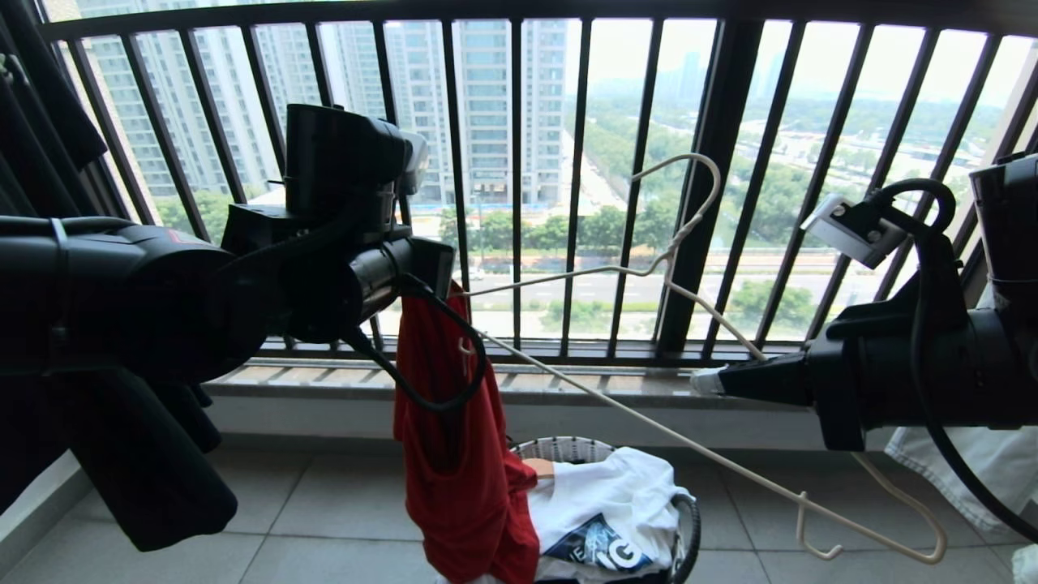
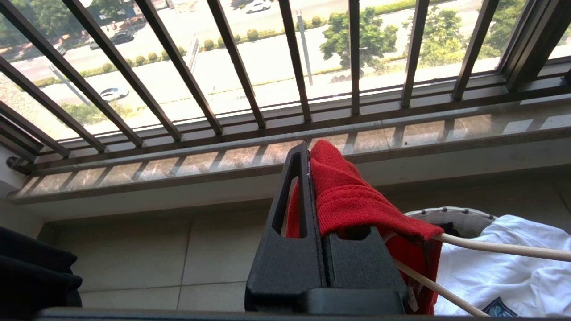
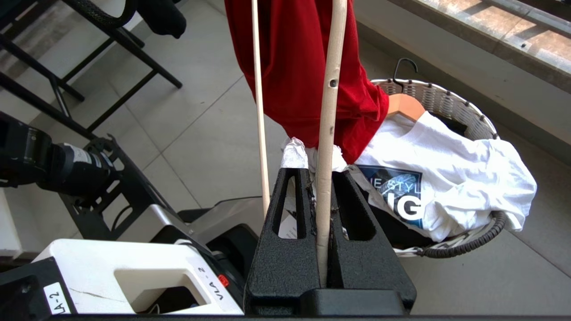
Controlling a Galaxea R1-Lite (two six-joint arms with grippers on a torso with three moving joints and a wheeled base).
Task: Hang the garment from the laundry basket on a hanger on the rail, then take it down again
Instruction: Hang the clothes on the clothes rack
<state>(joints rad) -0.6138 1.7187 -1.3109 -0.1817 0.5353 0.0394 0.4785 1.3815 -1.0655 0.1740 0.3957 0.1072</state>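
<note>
The red garment hangs from my left gripper, its lower end draped over the laundry basket. In the left wrist view the left gripper is shut on the garment's ribbed collar. Two wires of the cream hanger run into that collar. My right gripper is shut on one wire of the tilted hanger, whose hook points up toward the balcony bars. In the right wrist view the right gripper clamps the hanger in front of the garment. The rail is out of view.
A white T-shirt with a dark print and a wooden hanger lie in the basket. The black balcony railing and stone sill stand just behind. Dark clothing hangs far left, white cloth far right.
</note>
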